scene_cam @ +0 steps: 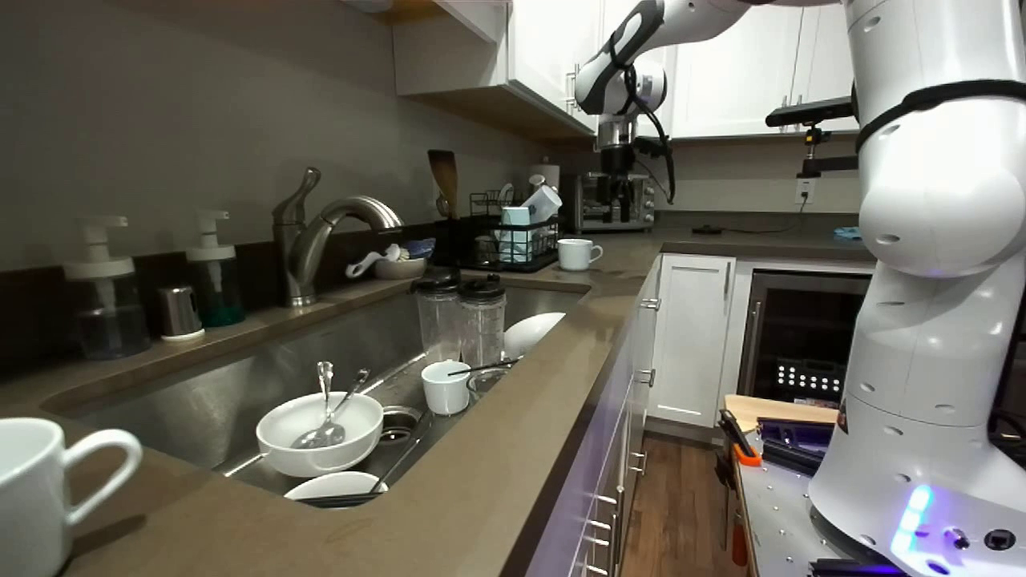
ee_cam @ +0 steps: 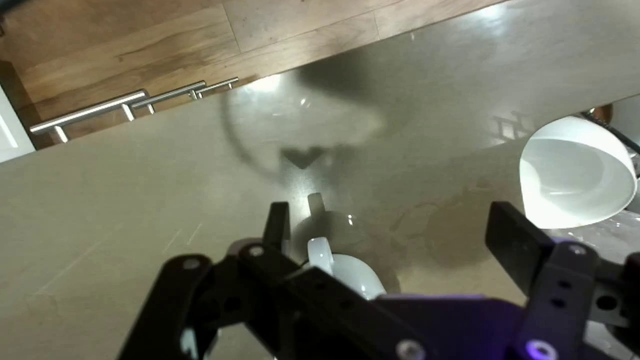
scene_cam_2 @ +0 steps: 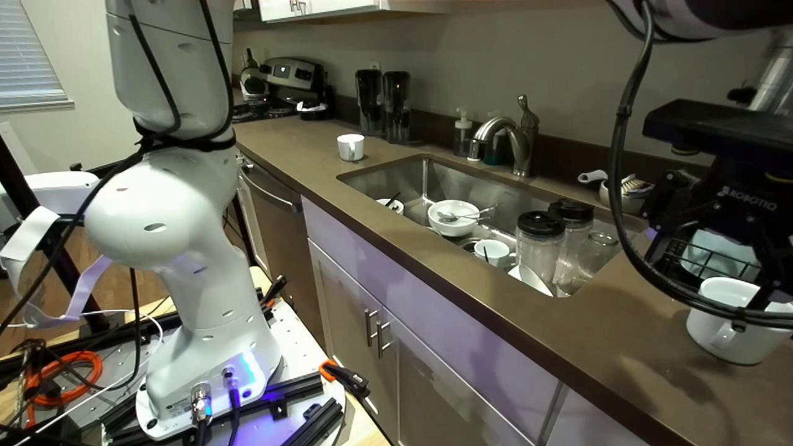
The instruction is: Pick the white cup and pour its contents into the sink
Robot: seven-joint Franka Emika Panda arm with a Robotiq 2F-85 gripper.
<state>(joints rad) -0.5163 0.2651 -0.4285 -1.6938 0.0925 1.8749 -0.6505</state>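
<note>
The white cup (scene_cam: 575,254) stands upright on the counter between the sink and the dish rack. In an exterior view the cup (scene_cam_2: 731,328) is partly covered by the gripper and its cable. In the wrist view only the handle and part of the side of the cup (ee_cam: 357,275) show, behind the left finger. My gripper (scene_cam: 617,210) hangs above the counter, higher than the cup and apart from it. In the wrist view the gripper (ee_cam: 390,225) is wide open and empty. The steel sink (scene_cam: 216,417) (scene_cam_2: 396,176) holds several dishes. The cup's contents are hidden.
A look-alike white mug (scene_cam: 32,497) (scene_cam_2: 350,147) stands at the sink's far end from the gripper. The curved faucet (scene_cam: 304,248) rises behind the sink. Tall lidded containers (scene_cam: 481,320) stand in the sink. A black dish rack (scene_cam: 521,240) stands behind the cup.
</note>
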